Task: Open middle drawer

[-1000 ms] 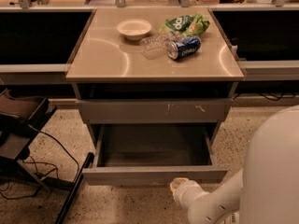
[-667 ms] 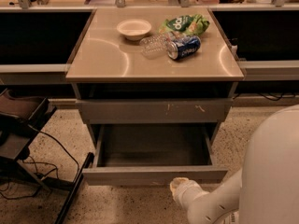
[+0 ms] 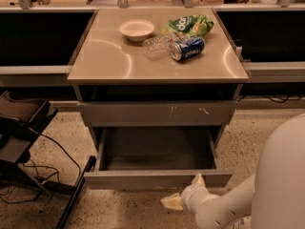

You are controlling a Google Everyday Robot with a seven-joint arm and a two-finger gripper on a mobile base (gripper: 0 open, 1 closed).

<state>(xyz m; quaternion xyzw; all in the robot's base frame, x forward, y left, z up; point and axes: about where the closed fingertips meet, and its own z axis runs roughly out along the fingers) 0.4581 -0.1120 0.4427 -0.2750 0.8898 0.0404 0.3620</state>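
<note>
The grey cabinet with a glossy tan top (image 3: 109,56) is the landmark here. The rounded white robot body (image 3: 283,175) fills the space to its lower right. The middle drawer (image 3: 157,179), a wide, shallow grey drawer with a plain handleless front, stands well out from the lower part of the cabinet, with its grey box interior showing empty. Its long axis runs left to right, parallel to the cabinet's front edge. Just above it, flush with the cabinet, sits the grey drawer front with pale scratch marks (image 3: 143,113). A dark chair-like frame (image 3: 24,123) stands off the cabinet's left side.

The white two-finger gripper (image 3: 184,191) hangs at floor level in front of the cabinet, right of centre. Its pale fingers are spread apart, holding nothing. One tip points up, touching or nearly touching the pulled-out front, and the other points left.

So the drawer lies directly above and behind the jaws. By the look of it the opening is largely done. Any further pull would run straight away from the cabinet, across the front's long axis.

On the cabinet's top lie a crumpled green snack bag (image 3: 190,24), a pale round bowl (image 3: 137,29), a blue drink can on its side (image 3: 187,48) and a clear plastic bottle (image 3: 155,46).
</note>
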